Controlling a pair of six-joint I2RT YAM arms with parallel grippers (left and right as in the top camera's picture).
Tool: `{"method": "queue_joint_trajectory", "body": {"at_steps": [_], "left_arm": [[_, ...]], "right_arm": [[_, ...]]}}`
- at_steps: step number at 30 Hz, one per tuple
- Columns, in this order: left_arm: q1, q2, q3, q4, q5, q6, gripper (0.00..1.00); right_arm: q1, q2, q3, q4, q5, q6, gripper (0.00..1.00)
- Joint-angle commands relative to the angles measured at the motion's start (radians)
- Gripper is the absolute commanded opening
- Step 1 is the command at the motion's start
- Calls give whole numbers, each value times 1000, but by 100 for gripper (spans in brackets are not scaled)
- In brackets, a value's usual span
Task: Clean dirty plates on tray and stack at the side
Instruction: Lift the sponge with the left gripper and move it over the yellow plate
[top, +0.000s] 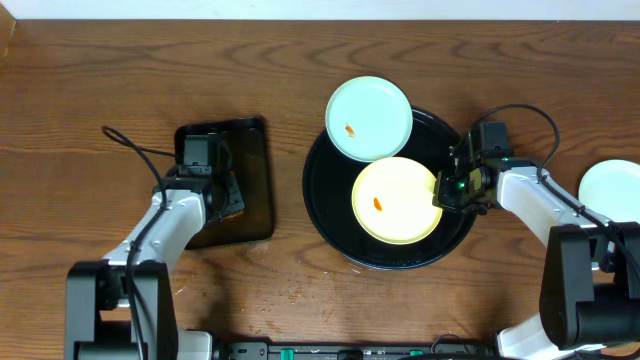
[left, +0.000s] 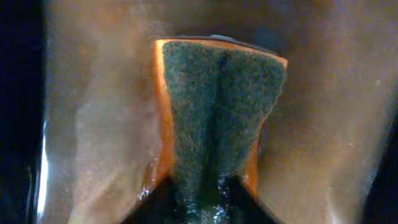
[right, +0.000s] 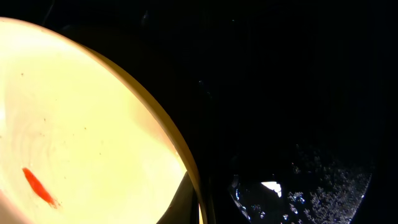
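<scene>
The tray (top: 325, 195) is seen at the middle of the wooden surface (top: 100, 80), with two plates on it. The yellow plate (top: 395, 200) lies in the near half of the tray, and an orange smear (top: 378, 204) is seen left of its centre. The blue plate (top: 370, 118) is set at the far side, resting over the tray's rim and overlapping the yellow plate's far edge; a small orange mark (top: 349, 129) is carried on it too. A third plate (top: 612, 190) lies on the surface well to the right of the tray, partly cut off by the frame edge.

The right tool (top: 448, 190) is placed at the right edge of the yellow plate. In the right wrist view one dark finger (right: 180, 202) is seen against the inner side of the plate's rim, while the other is lost against the black tray, so whether the rim is clamped cannot be told.

The left tool (top: 228, 195) is held over the small tray (top: 255, 170) to the left. The sponge (left: 217, 106), green scouring face towards the camera with orange edges, is pinched between its fingers, and a crease is pressed down its middle.
</scene>
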Motion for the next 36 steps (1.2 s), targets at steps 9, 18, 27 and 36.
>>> {"method": "queue_joint_trajectory", "body": {"at_steps": [9, 18, 27, 36], "left_arm": [[-3, 1, 76, -137, -7, 22, 8], [-57, -86, 333, -368, 74, 22, 7], [-317, -85, 416, -291, 132, -77, 7], [-596, 31, 416, -68, 136, -278, 7]], "right_arm": [[-1, 64, -48, -21, 97, 22, 1], [-1, 65, -48, -15, 97, 1, 1], [-1, 67, -50, 19, 113, -35, 1], [-1, 69, -57, 19, 112, -16, 1]]}}
